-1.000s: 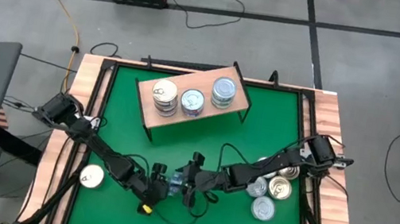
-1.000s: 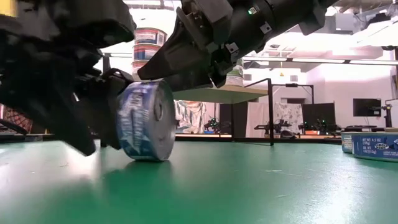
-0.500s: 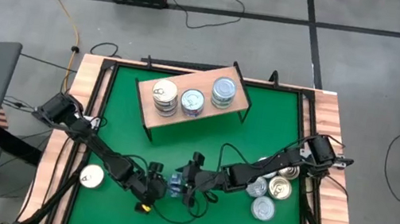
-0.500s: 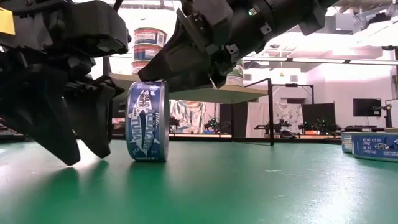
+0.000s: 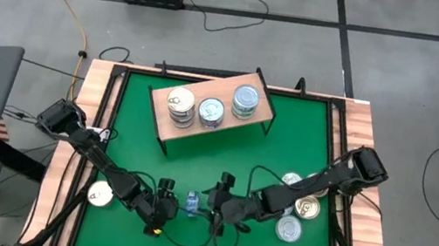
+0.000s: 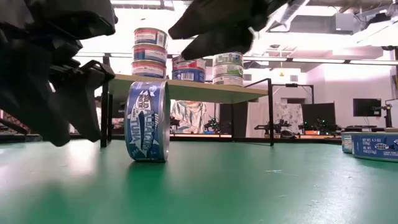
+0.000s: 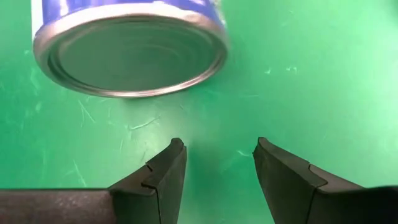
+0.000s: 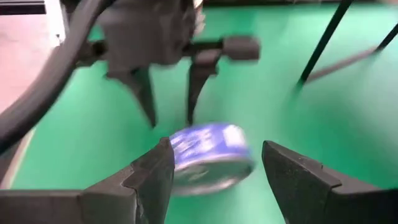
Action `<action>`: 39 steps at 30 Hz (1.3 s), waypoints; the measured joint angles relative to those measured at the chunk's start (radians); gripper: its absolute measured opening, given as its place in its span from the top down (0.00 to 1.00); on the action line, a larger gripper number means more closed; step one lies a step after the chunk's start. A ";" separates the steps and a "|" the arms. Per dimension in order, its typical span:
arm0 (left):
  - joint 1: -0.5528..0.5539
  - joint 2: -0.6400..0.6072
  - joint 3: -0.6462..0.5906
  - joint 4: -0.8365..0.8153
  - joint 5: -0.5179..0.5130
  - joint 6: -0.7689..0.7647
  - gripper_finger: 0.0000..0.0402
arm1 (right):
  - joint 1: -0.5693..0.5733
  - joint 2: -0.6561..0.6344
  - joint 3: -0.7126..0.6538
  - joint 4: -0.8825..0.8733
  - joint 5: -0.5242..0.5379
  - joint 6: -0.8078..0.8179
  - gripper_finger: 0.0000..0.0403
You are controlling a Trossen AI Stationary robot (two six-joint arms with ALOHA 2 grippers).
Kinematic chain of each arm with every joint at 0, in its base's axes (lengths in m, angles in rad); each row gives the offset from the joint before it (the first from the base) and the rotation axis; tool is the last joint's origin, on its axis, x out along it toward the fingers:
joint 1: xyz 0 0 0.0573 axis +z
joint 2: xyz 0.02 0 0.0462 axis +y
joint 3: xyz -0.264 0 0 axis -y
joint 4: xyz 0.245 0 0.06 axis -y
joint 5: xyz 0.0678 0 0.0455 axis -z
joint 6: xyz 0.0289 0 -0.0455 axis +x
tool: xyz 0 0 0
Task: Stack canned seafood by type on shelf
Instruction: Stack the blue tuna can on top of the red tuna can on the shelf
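The blue tin (image 6: 147, 121) stands on its edge on the green table (image 6: 261, 186), near the front and well short of the shelf (image 5: 213, 109), where three short stacks (image 5: 210, 110) already sit. It lies between the two grippers, touching neither. The left gripper (image 5: 162, 206) is just beside it with its fingers (image 7: 163, 180) parted and empty, pointing at the tin's flat face. The right gripper (image 5: 215, 211) is on the other side, raised above the table, jaws wide and holding nothing. A tin balanced like this will probably roll, so I'd say whichever gripper takes it should close squarely across the two flat faces, slowly, without nudging the rim first.
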 joint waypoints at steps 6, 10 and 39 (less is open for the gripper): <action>-0.025 -0.004 0.000 0.018 -0.040 -0.005 0.55 | 0.063 0.029 0.001 -0.082 0.105 0.099 0.33; -0.024 -0.004 0.000 0.040 -0.120 -0.001 0.55 | 0.049 0.035 0.000 -0.167 0.176 0.190 0.33; -0.024 -0.004 0.000 0.116 -0.364 0.140 0.55 | -0.047 0.094 -0.001 -0.062 0.058 0.051 0.33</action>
